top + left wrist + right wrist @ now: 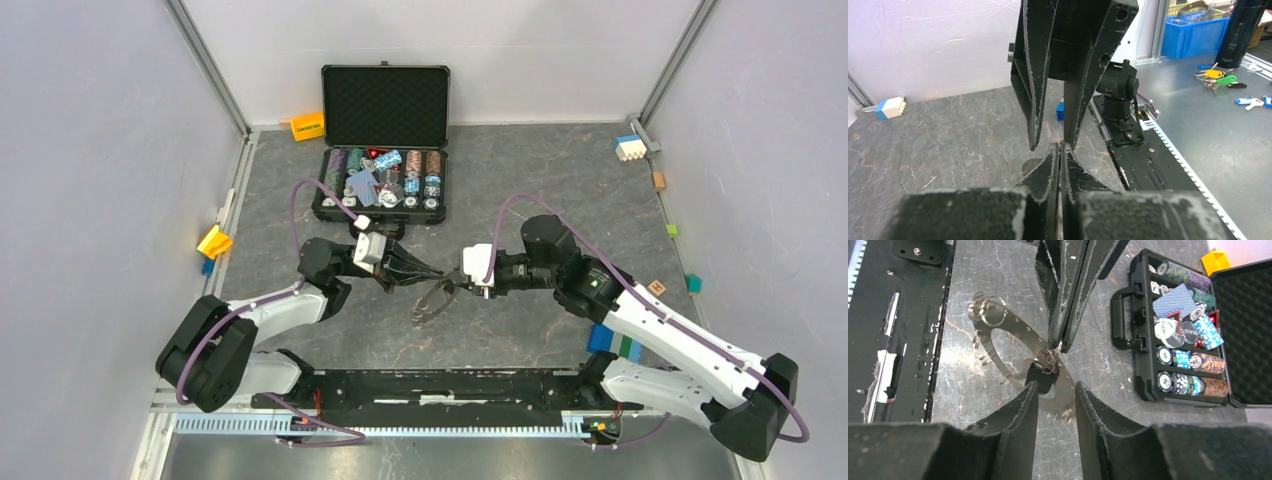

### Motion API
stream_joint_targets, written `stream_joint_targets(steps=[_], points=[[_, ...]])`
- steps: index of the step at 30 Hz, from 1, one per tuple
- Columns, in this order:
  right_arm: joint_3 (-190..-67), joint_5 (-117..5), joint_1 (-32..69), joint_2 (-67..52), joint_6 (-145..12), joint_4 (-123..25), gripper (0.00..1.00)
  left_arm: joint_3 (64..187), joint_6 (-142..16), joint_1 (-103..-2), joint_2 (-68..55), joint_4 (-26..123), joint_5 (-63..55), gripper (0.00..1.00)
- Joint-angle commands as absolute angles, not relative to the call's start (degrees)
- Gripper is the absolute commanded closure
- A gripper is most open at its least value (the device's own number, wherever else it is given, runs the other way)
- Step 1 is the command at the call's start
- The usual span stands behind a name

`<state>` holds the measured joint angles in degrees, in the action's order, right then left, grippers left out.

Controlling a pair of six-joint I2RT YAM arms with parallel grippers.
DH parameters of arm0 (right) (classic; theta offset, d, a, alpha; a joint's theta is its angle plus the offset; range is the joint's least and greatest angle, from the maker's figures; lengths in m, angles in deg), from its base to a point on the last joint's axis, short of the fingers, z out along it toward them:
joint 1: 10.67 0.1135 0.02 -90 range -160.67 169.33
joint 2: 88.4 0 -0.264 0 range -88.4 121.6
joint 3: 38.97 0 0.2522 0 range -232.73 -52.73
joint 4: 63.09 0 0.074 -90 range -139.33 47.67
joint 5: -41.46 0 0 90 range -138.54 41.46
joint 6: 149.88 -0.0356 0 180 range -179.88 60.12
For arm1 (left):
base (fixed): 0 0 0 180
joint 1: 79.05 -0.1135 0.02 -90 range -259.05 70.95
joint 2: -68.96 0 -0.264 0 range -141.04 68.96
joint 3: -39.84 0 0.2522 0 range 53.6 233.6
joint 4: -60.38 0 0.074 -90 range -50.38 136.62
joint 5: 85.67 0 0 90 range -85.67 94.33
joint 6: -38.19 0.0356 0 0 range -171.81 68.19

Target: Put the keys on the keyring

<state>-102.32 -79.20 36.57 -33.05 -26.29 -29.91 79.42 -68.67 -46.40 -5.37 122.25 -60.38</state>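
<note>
Your left arm (pixel 265 308) and right arm (pixel 665 335) have white shells and purple cables (pixel 294 225); your right tool (pixel 1057 386) is scuffed black.

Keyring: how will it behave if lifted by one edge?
The keyring looks like thin rigid metal, so it probably won't flex. Pinched at one edge by the left fingers, it may pivot. Attached keys likely swing.

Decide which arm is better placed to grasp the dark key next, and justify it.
Right: the right tool is open at the dark key on the keyring; the left tool is shut on the keyring's rim, probably holding it.
</note>
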Motion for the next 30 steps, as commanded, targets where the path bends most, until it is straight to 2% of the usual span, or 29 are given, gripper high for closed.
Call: stream_joint_targets(steps=[1,11,23,28,30], points=[[-105.0,-82.1,36.6,-31.5,-27.4,-30.2,0.63,81.1,-68.1,-46.2,-4.3,126.2,-60.6,0.98],[-107.9,-86.2,36.5,-28.2,-29.9,-30.6,0.69,80.7,-67.2,-46.2,-4.5,125.2,-59.8,0.98],[-108.4,-86.0,36.3,-27.3,-31.0,-30.9,0.92,80.4,-64.8,-46.2,-4.6,122.8,-58.9,0.98],[-108.5,-83.7,36.0,-28.2,-30.9,-30.8,0.94,79.7,-61.0,-46.2,-4.1,119.5,-58.7,0.98],[-108.8,-83.5,35.9,-28.3,-30.6,-30.3,0.92,79.6,-60.0,-46.2,-3.9,118.6,-58.5,0.98]])
